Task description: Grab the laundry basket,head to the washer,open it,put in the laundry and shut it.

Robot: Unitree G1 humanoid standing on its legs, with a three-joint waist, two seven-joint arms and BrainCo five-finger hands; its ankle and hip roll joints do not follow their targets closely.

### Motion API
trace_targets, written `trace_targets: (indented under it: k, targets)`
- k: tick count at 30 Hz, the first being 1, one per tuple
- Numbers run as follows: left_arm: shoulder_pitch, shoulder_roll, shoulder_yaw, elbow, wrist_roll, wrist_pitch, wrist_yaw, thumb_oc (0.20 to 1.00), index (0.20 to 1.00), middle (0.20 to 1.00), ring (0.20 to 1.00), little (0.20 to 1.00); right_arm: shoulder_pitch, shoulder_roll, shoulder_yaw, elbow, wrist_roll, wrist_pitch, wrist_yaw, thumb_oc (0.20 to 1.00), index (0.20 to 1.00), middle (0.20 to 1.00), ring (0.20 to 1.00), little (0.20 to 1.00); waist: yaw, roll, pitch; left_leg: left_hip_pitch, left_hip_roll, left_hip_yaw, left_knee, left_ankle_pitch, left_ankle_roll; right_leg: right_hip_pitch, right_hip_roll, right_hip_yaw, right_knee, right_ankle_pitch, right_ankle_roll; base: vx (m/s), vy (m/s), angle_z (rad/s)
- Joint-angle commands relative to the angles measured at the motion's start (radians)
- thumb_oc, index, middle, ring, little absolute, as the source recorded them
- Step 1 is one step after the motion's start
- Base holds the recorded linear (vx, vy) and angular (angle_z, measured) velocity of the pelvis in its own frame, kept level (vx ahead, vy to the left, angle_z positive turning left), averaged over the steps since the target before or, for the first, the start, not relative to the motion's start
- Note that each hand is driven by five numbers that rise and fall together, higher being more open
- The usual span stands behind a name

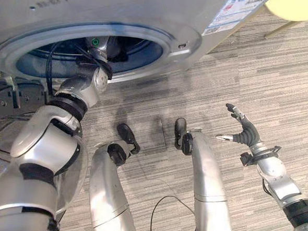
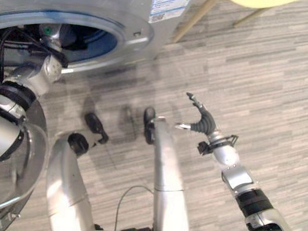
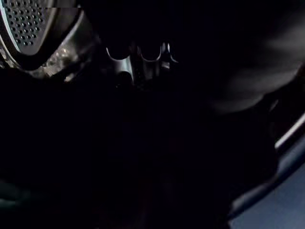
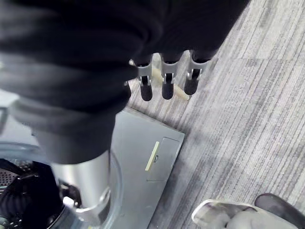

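Left arm reaching through the round opening of the silver front-loading washer, wrist past the door ring, left hand deep in the dark perforated drum. Finger state there impossible to tell; only a few silver finger segments glinting in the gloom. Laundry inside too dark to make out. Right hand hanging free over the grey striped carpet, well apart from the washer, fingers loosely spread, holding nothing. Glass washer door swung open beside the left arm.

Laundry spot, maybe office/lab: front-load washer on grey striped carpet, pale chair.
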Motion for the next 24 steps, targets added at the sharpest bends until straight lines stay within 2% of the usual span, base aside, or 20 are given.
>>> trace_targets:
  k: [1,2,3,5,6,10,13,20,22,24]
  targets:
    - [-0.040,0.004,0.222,-0.008,-0.327,-0.074,0.170,0.200,0.200,0.200,0.200,0.200,0.035,0.051,-0.023,-0.060,0.004,-0.056,-0.036,1.000,1.000,1.000,1.000,1.000,-0.004,0.025,-0.015,0.090,0.012,-0.065,-0.105,0.002,-0.042,0.069,0.011,0.033,-0.158,-0.004,0.047,-0.06,-0.008,0.11]
    - [-0.037,0.006,0.225,-0.009,-0.330,-0.074,0.170,0.200,0.200,0.200,0.200,0.200,0.033,0.050,-0.021,-0.059,0.004,-0.056,-0.037,1.000,1.000,1.000,1.000,1.000,-0.006,0.025,-0.013,0.094,0.012,-0.064,-0.109,0.004,-0.042,0.072,0.010,0.033,-0.161,-0.002,0.047,-0.03,0.012,0.18]
    - [-0.074,0.025,0.290,-0.041,-0.425,-0.087,0.231,0.200,0.200,0.200,0.200,0.200,0.033,0.054,-0.020,-0.053,0.005,-0.047,-0.045,1.000,1.000,1.000,1.000,1.000,-0.008,0.024,-0.027,0.109,0.011,-0.056,-0.141,0.013,-0.051,0.087,0.010,0.033,-0.192,0.006,0.050,-0.02,0.014,0.13]
    - [-0.090,0.031,0.305,-0.057,-0.451,-0.090,0.248,0.206,0.206,0.206,0.206,0.206,0.029,0.052,-0.018,-0.052,0.008,-0.045,-0.043,1.000,1.000,1.000,1.000,1.000,-0.010,0.025,-0.032,0.117,0.011,-0.051,-0.154,0.019,-0.055,0.096,0.010,0.033,-0.205,0.011,0.052,-0.01,0.013,0.03]
    - [-0.109,0.038,0.314,-0.067,-0.473,-0.093,0.257,1.000,1.000,1.000,1.000,1.000,0.028,0.052,-0.017,-0.051,0.012,-0.042,-0.042,1.000,1.000,1.000,1.000,1.000,-0.012,0.026,-0.038,0.122,0.013,-0.049,-0.167,0.022,-0.059,0.102,0.008,0.031,-0.219,0.014,0.055,-0.02,0.057,0.01]
    - [-0.163,0.088,0.263,-0.060,-0.486,-0.100,0.207,1.000,1.000,1.000,1.000,1.000,0.012,0.027,-0.014,-0.047,0.040,-0.033,-0.015,1.000,1.000,1.000,1.000,1.000,-0.015,0.032,-0.054,0.142,0.015,-0.039,-0.204,0.042,-0.067,0.124,0.009,0.028,-0.254,0.035,0.066,-0.02,0.046,-0.02]
    - [-0.135,0.085,0.260,-0.094,-0.490,-0.111,0.162,1.000,1.000,1.000,1.000,1.000,0.016,0.017,-0.015,-0.056,0.044,-0.027,0.005,1.000,1.000,1.000,1.000,1.000,-0.013,0.036,-0.064,0.164,0.015,-0.032,-0.230,0.052,-0.071,0.145,0.005,0.025,-0.276,0.040,0.070,-0.01,0.032,-0.02]
    - [0.024,0.023,0.289,-0.149,-0.467,-0.133,0.068,1.000,1.000,1.000,1.000,1.000,0.017,0.028,-0.032,-0.054,0.018,-0.018,0.005,1.000,1.000,1.000,1.000,1.000,-0.003,0.032,-0.074,0.209,0.004,-0.021,-0.285,0.069,-0.074,0.190,-0.009,0.024,-0.314,0.055,0.075,-0.01,0.006,0.01]
    - [0.160,-0.023,0.339,-0.222,-0.462,-0.146,0.034,1.000,1.000,1.000,1.000,1.000,0.023,0.054,-0.038,-0.032,0.002,-0.011,-0.010,1.000,1.000,1.000,1.000,1.000,0.012,0.031,-0.077,0.244,0.000,-0.018,-0.311,0.077,-0.075,0.225,-0.019,0.017,-0.334,0.063,0.078,-0.04,0.012,0.05]
    - [0.169,-0.023,0.344,-0.228,-0.461,-0.144,0.034,1.000,1.000,1.000,1.000,1.000,0.025,0.052,-0.035,-0.031,0.002,-0.011,-0.011,1.000,1.000,1.000,1.000,1.000,0.010,0.032,-0.078,0.248,0.000,-0.017,-0.313,0.078,-0.075,0.229,-0.019,0.017,-0.337,0.064,0.078,-0.02,0.005,0.10]
